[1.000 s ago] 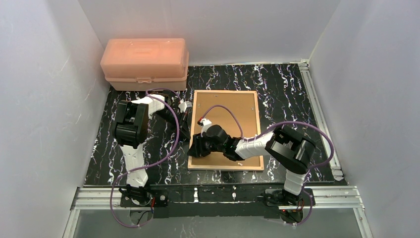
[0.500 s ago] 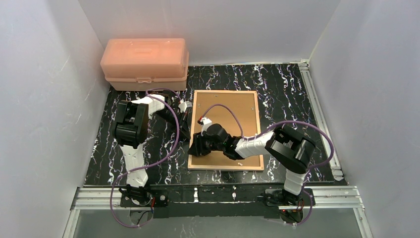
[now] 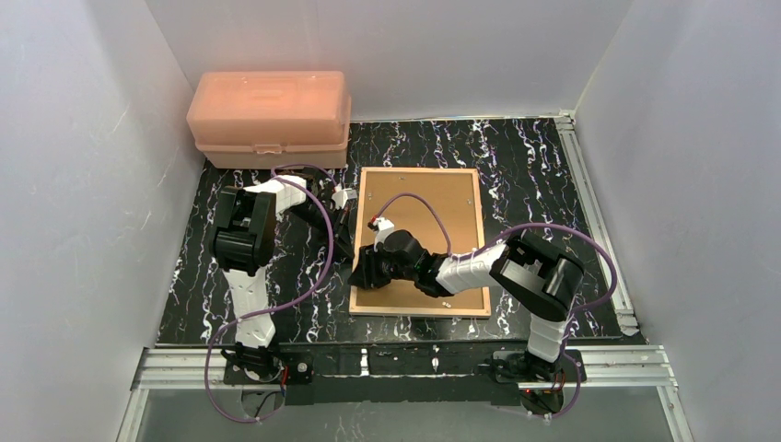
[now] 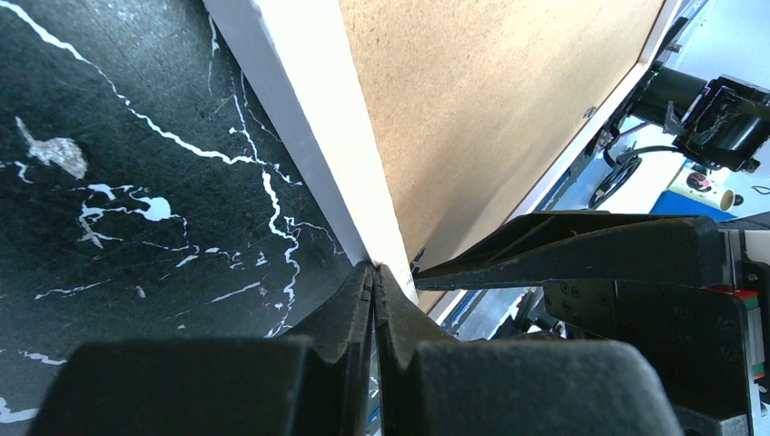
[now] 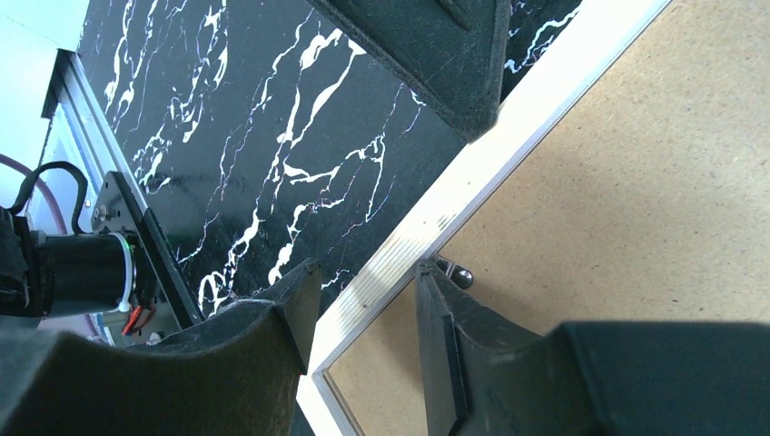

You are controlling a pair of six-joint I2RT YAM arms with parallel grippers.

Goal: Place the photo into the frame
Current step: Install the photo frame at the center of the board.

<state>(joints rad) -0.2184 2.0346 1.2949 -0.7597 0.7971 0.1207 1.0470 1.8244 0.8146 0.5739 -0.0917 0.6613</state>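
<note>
The frame [image 3: 478, 198] lies flat, back up, mid-table [image 3: 534, 175], with the brown backing board [image 3: 433, 198] sitting inside its rim. The photo isn't visible in any view.

Right gripper [image 5: 363, 277]: jaws about half apart, straddling the frame's left rail near the near-left corner and holding nothing.
- The outer finger [image 5: 272, 336] is over the table, and a sliver of marble shows between its tip and the rail.
- The inner finger [image 5: 440, 327] is over the backing board, right at the rail's inner edge and just beside a small metal clip [image 5: 457, 272].
- Can't tell if that tip touches the clip or the board.

Left gripper [image 4: 373, 272]: jaws fully clenched, pads together, nothing between them. Its tip is down at table level against the outer side of the same left rail, further along from the right gripper. In the right wrist view its dark finger ends right at the rail's white edge. Looks like contact, not a grasp.

From the top view the two grippers are close together on the frame's left side, left arm reaching in from the left and right arm stretched across the lower part of the board. The pink box [image 3: 269, 118] sits at the back left, just a narrow gap from the frame's back-left corner.
</note>
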